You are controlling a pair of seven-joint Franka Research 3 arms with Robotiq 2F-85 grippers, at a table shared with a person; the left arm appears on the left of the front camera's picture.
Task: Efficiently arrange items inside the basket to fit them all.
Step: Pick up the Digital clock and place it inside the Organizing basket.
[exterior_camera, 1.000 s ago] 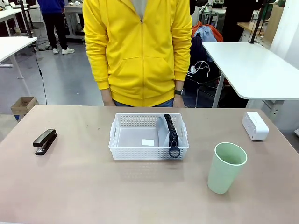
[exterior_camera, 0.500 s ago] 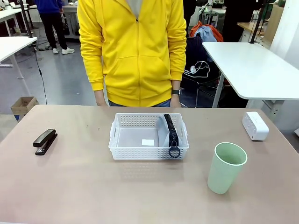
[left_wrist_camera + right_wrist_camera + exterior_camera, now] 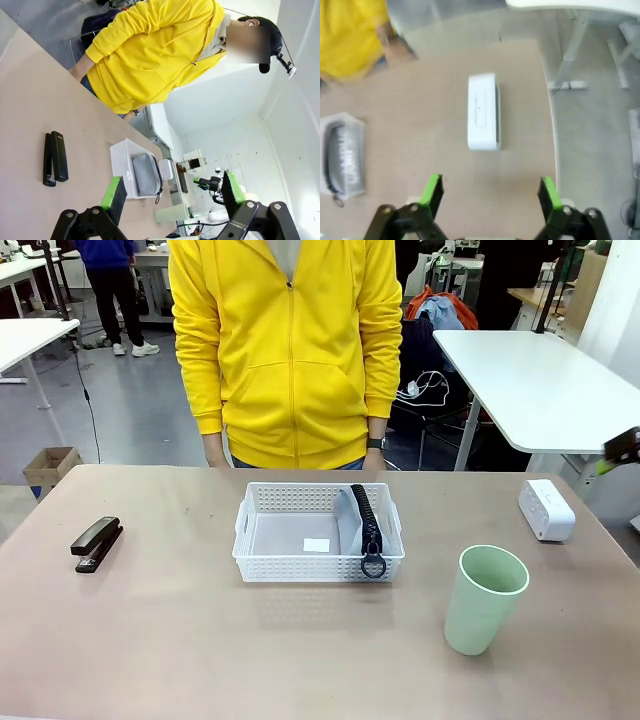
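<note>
Spanning the lower half of the front view, the tan table (image 3: 200,640) carries everything. A person in a yellow hoodie (image 3: 290,350) stands at its far edge, top centre. The white lattice basket (image 3: 300,562) sits mid-frame, and the grey pouch (image 3: 347,518) stands on edge against its right wall, black zipper up and ring pull hanging over the near rim. The pale green cup (image 3: 484,598) stands upright at lower right, well apart from the basket. The small white box (image 3: 545,508) lies near the right edge and the black stapler (image 3: 96,543) far left.

In the left wrist view, the left gripper (image 3: 172,187) is spread wide and holds nothing. In the blurred right wrist view, the right gripper (image 3: 490,187) also gapes wide and empty, with the white box at frame centre beyond its fingers.
</note>
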